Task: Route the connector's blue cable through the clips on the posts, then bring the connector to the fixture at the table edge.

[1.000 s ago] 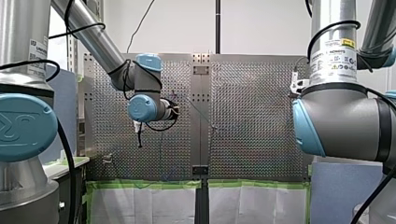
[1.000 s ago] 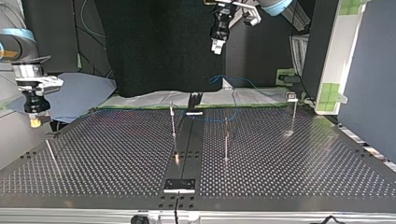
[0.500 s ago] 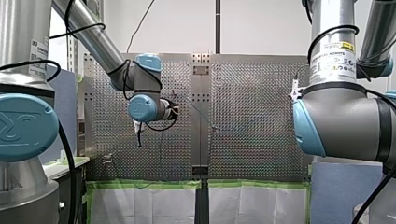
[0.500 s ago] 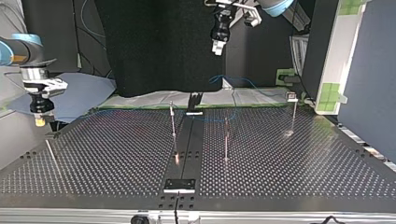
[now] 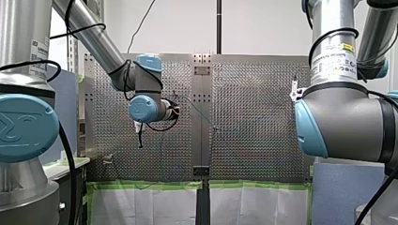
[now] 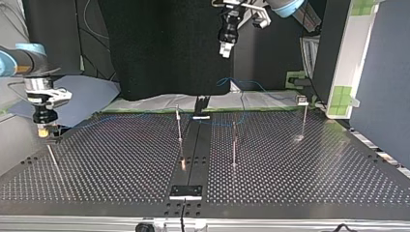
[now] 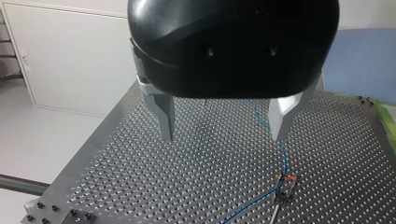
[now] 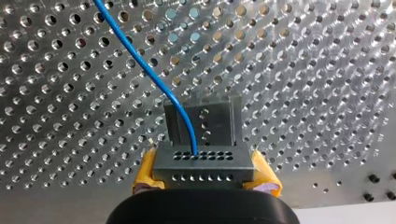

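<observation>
In the right wrist view my right gripper [image 8: 204, 179] is shut by its yellow pads [image 8: 145, 171] on the dark grey connector [image 8: 203, 163]. The blue cable [image 8: 140, 63] runs out of the connector's top over the perforated plate. A grey slotted fixture [image 8: 205, 122] sits right behind the connector. In the top view my right gripper [image 6: 43, 129] hangs low over the table's left edge. The blue cable [image 6: 220, 123] trails past the thin posts [image 6: 179, 124]. My left gripper [image 7: 223, 136] is open, high above the table, with a post clip [image 7: 285, 179] and cable below it.
Two more posts [image 6: 234, 144] [image 6: 304, 118] stand on the perforated table [image 6: 290, 174]. A dark centre strip [image 6: 193, 150] ends in a small bracket [image 6: 186, 191]. A slanted rod [image 6: 53, 162] lies near the top view's left edge. Green-taped sheets hang behind the table.
My right gripper with the connector has come lower and a little toward the top view's right, closer to the table's edge. My left arm has stayed where it was.
</observation>
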You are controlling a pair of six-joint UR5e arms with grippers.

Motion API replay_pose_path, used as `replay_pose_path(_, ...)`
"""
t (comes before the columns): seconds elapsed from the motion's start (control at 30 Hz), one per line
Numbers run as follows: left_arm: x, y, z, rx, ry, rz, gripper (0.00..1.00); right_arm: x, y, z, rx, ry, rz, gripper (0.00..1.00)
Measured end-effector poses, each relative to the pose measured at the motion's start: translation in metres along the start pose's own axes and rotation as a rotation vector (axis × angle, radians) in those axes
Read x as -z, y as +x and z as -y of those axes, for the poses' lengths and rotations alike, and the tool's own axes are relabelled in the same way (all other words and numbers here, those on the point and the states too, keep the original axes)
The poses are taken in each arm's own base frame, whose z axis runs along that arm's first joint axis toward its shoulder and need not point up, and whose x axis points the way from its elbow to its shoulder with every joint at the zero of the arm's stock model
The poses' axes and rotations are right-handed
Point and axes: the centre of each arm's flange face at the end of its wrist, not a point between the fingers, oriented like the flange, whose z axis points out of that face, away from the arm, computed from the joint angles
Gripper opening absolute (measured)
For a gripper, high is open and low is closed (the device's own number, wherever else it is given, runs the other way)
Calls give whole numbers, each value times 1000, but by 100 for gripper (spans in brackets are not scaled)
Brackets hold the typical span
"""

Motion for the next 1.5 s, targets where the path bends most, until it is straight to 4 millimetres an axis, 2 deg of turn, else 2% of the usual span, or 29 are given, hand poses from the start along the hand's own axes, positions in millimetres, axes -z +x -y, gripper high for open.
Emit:
replay_pose_path(0.47,-2,0,-2,0,-6,1,100,-16,-2,10,82,52,13,0)
replay_pose_path(1.5,-2,0,-2,-2,-7,-2,100,-18,3,9,82,91,14,0)
